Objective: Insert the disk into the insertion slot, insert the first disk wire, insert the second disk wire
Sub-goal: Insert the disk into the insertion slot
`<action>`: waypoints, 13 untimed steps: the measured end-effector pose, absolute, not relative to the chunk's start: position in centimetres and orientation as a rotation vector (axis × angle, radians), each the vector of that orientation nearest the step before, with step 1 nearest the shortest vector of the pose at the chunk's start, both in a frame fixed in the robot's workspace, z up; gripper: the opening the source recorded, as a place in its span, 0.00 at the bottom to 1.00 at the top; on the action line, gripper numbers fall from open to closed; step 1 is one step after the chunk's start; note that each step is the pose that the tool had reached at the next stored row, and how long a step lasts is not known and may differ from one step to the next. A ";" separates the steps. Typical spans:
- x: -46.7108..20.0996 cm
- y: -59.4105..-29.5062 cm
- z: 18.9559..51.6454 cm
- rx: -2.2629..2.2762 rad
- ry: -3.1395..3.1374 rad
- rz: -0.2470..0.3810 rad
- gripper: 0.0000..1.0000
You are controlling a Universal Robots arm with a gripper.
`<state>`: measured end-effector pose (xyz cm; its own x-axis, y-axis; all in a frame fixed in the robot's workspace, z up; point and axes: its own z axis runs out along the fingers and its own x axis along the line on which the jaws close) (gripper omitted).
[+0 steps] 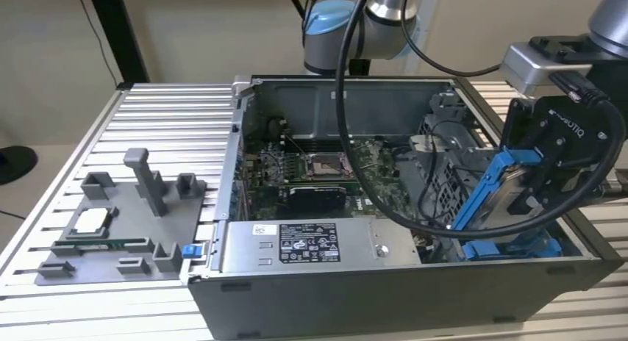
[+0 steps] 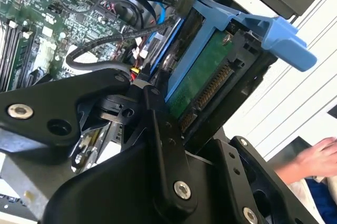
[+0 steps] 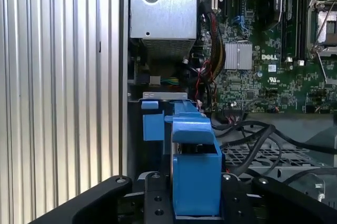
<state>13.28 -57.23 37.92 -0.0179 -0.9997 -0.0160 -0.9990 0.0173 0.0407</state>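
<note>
Ribbed counter (image 1: pixel 167 113), open case (image 1: pixel 393 297): we're on step one, disk (image 1: pixel 487 187) not yet in.
Hand (image 1: pixel 525 194) clamped on disk, tilted just above slot (image 1: pixel 515 248); we reckon it needs squaring to the slot.

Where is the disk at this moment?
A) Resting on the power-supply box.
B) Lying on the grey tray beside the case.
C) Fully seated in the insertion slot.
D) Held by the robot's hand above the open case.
D: in the exterior view the hand grips the disk, tilted, above the blue-railed insertion slot.
</note>
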 end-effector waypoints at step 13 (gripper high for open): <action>13.3 -57.2 39.1 2.188 -2.227 -0.065 1.00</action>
<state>13.28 -57.24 39.13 -0.0180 -0.9997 -0.0159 -0.9989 0.0173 0.0429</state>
